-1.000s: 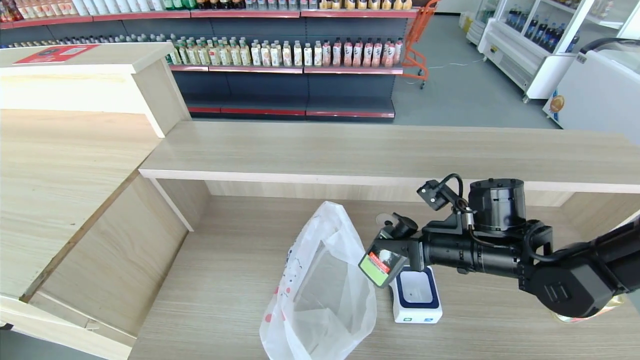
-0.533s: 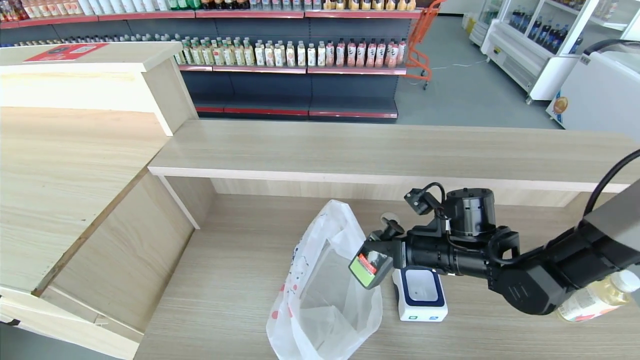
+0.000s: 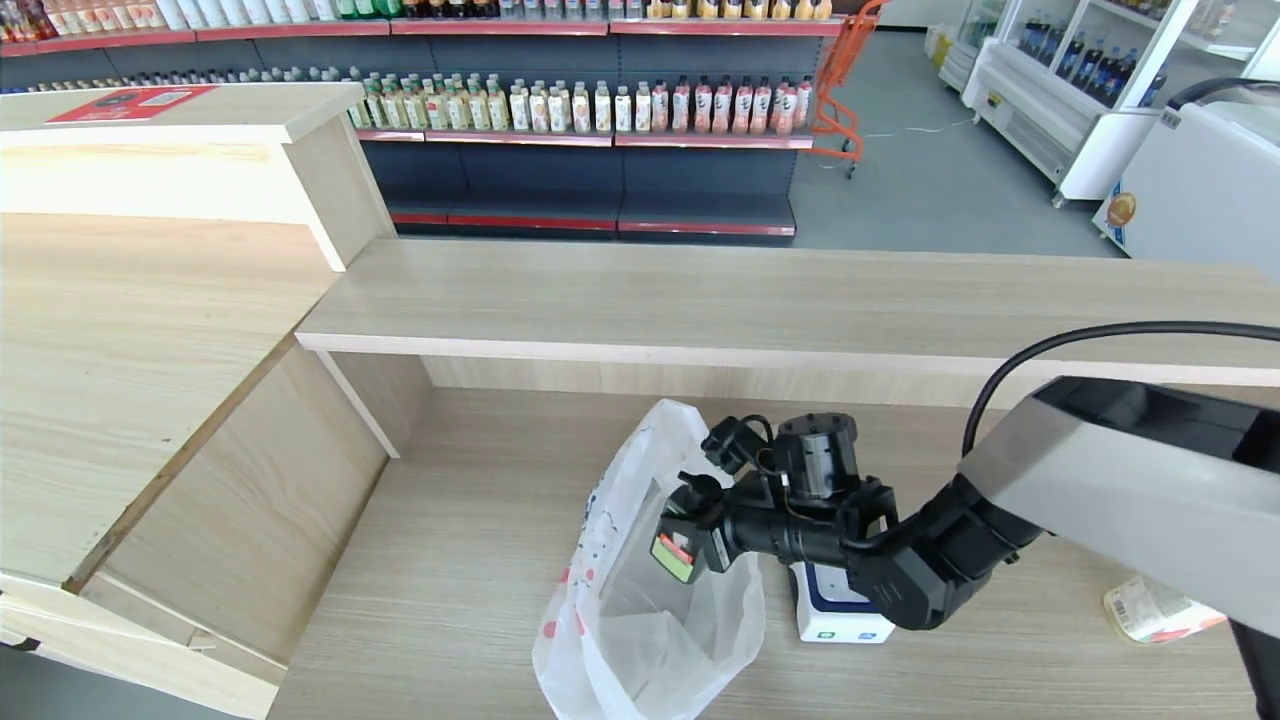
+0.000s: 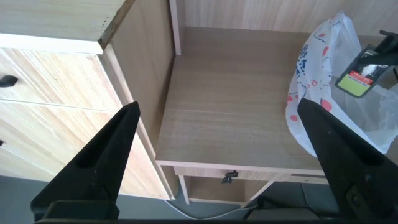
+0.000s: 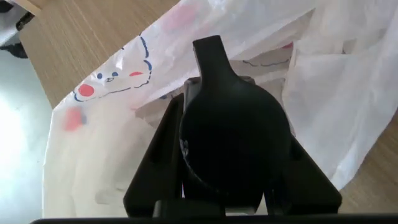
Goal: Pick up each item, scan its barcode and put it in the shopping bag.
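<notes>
Though half hidden, right fingers [image 3: 693, 488] seemingly snug on green-labelled item [image 3: 677, 555]

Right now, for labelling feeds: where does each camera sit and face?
Head view: on the head, facing forward and down at the counter; right arm shows, right pincer holding a green-and-red item at the mouth of the shopping bag.
Left wrist view: left wrist, facing down at the counter; open left pincer shows.
Right wrist view: right wrist, facing down into the bag; right pincer shows.
All three share the bag.
</notes>
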`<state>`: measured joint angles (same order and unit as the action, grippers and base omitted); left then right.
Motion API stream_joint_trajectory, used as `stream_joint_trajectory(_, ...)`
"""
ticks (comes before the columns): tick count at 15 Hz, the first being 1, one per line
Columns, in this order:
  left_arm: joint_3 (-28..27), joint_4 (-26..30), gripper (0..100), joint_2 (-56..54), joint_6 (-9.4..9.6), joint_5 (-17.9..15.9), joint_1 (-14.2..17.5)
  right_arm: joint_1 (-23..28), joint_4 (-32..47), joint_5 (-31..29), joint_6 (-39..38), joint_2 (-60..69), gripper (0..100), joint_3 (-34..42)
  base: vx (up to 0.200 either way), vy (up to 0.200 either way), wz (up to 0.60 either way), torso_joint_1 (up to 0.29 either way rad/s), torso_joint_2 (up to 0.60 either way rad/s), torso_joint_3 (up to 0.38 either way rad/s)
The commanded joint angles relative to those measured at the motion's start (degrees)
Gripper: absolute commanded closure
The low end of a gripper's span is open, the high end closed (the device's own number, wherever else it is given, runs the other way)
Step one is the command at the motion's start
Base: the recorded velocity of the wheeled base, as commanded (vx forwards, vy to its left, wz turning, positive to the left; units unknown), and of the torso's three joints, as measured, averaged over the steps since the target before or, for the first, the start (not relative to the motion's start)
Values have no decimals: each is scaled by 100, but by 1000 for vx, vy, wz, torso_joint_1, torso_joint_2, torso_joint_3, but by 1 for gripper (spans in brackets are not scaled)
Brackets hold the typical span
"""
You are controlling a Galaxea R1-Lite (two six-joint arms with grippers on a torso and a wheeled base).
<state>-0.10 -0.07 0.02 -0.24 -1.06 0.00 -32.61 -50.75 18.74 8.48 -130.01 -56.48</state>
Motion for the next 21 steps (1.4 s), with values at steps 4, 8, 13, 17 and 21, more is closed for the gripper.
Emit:
stream_joint_trajectory(4,1,-1,0,-2,-2,1,0,-290,-612,-10,988,-1105,100,-663,0,0,0,0,0,0)
stream_joint_trajectory(8,1,-1,0,-2,-2,1,0,-290,-814,-10,1366,-1316,0,-751,0,0,0,0,0,0)
stream_joint_trajectory(13,1,-1,0,-2,-2,1,0,-246,-823,-10,-145,-736,0,-610,0,0,0,0,0,0)
stream_joint_trajectory(17,1,-1,0,-2,-2,1,0,88,285,-2,-1886,424,0,-39,0,0,0,0,0,0)
stream_joint_trajectory(21,1,-1,0,-2,-2,1,0,765,1709,332,-2606,1883,0,788,0,0,0,0,0,0)
